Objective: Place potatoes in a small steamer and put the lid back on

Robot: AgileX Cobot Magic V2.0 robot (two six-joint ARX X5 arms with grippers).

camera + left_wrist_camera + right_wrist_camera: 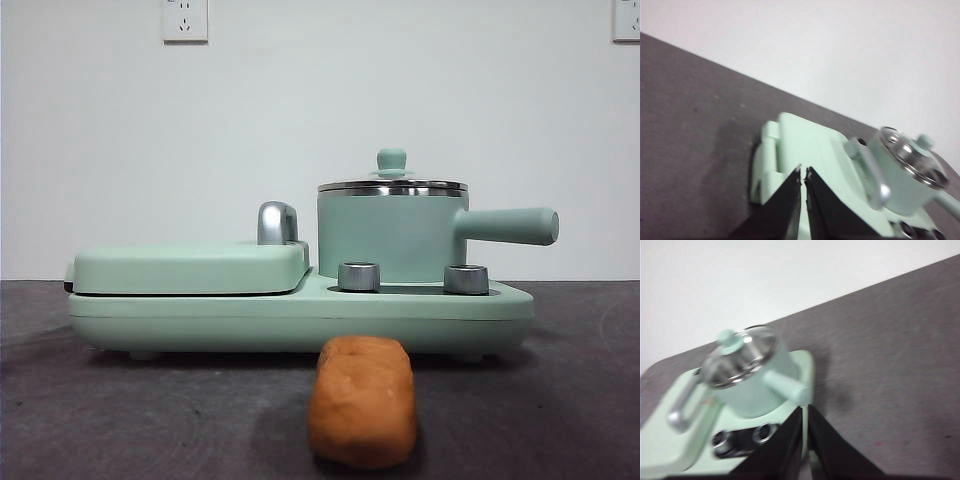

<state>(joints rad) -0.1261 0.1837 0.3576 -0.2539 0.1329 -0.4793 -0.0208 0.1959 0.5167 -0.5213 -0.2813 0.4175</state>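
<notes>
Bare lab-style test bench: dark tabletop [120,420], plain white wall [320,100], wall sockets [185,20].

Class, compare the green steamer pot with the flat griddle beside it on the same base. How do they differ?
The steamer pot is tall and round; the griddle is low and flat. The pot has a glass lid with a knob; the griddle's cover is plain green. The pot's handle is green, the griddle's chrome. Both are mint green.

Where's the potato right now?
In the front view, the potato lies on the dark table, just in front of the green cooker base, below the small steamer.
</notes>
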